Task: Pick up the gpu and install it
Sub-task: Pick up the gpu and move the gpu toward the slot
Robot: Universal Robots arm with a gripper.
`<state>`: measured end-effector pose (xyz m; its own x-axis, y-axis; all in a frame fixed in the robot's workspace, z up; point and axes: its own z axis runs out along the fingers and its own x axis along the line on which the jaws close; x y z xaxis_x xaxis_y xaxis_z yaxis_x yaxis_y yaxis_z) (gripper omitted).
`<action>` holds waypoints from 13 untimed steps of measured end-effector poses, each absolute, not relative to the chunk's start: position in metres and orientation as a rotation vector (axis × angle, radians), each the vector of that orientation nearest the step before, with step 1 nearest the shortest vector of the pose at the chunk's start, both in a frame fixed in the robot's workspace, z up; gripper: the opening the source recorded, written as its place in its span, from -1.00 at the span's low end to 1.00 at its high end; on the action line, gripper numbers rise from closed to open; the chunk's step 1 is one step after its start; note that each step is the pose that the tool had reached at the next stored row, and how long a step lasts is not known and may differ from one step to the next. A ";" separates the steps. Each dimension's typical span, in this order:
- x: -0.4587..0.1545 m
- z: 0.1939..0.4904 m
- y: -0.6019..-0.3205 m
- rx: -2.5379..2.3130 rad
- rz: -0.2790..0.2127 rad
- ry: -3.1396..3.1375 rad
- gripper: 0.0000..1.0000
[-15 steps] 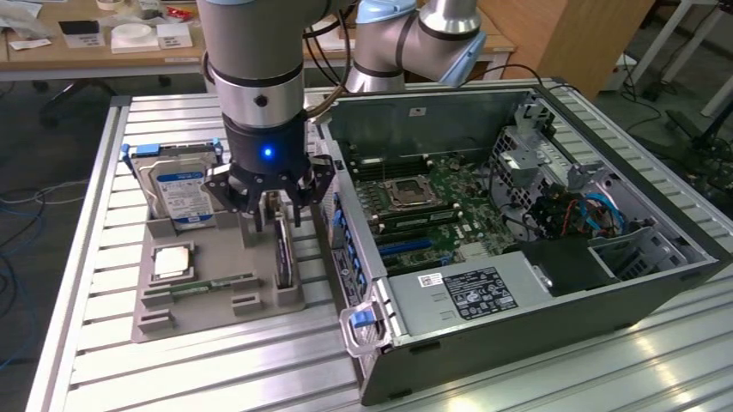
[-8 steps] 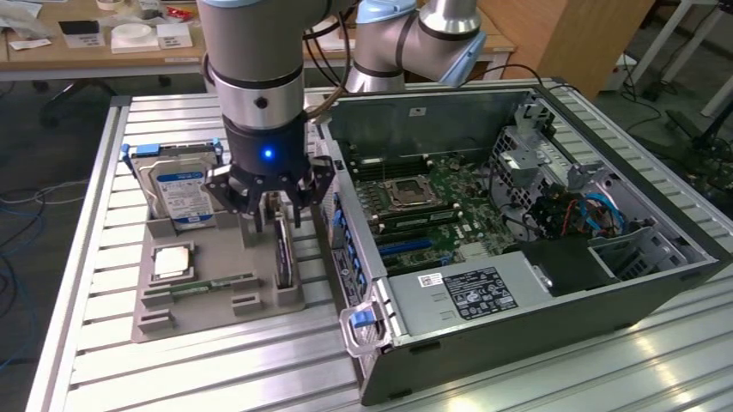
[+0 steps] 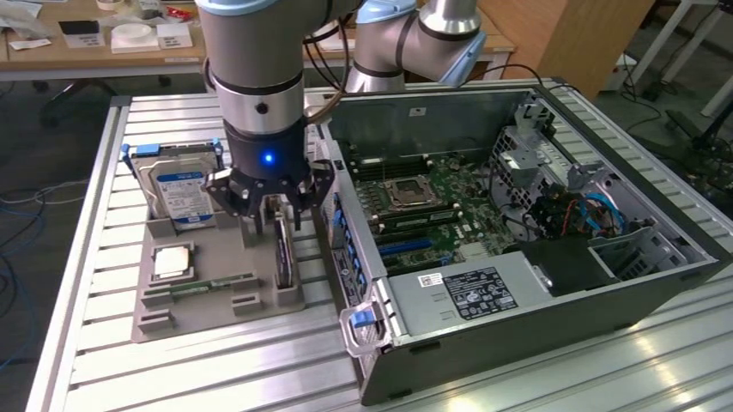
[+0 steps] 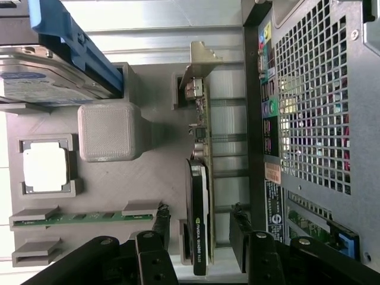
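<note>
Gripper [image 3: 278, 215] [image 4: 205, 261] open wide, centre-left of the exterior view, at the end of the grey arm [image 3: 261, 86], with a small blue light [image 3: 267, 158] lit just above the fingers. Straddling the top edge of the gpu [image 3: 283, 253] [image 4: 199, 202], one black finger on each side, with a gap showing between card and fingers on both sides in the wrist view. Nothing gripped.

Gpu: standing on its long edge in a slot of the grey holder [image 3: 154, 322] [image 4: 154, 172], on the holder's side nearest the computer case [image 3: 550, 318] [image 4: 314, 119]. Silver bracket [image 4: 199, 62] at the card's far end from the fingers in the wrist view. Not yet lifted out, not yet in the case.

Also on the holder, toward the exterior view's left: hard drive [image 3: 184, 193] [image 4: 47, 77] with blue-white label, propped upright at the upper-left end; square silver processor [image 3: 172, 260] [image 4: 46, 169] lying flat in its pocket below that; slim green memory stick [image 3: 212, 286] [image 4: 83, 218] lower again.

Case lying open on its side, filling the right half of the exterior view, motherboard facing up, just beside the holder. Both resting on the slatted aluminium bench [image 3: 229, 378] [image 4: 166, 18].
</note>
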<state>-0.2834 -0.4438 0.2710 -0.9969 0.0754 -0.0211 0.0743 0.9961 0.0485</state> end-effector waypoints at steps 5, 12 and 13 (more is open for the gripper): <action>-0.283 0.265 -0.444 0.117 0.074 3.116 0.06; -0.283 0.258 -0.444 0.117 0.074 3.116 0.06; -0.283 0.258 -0.444 0.117 0.074 3.116 0.06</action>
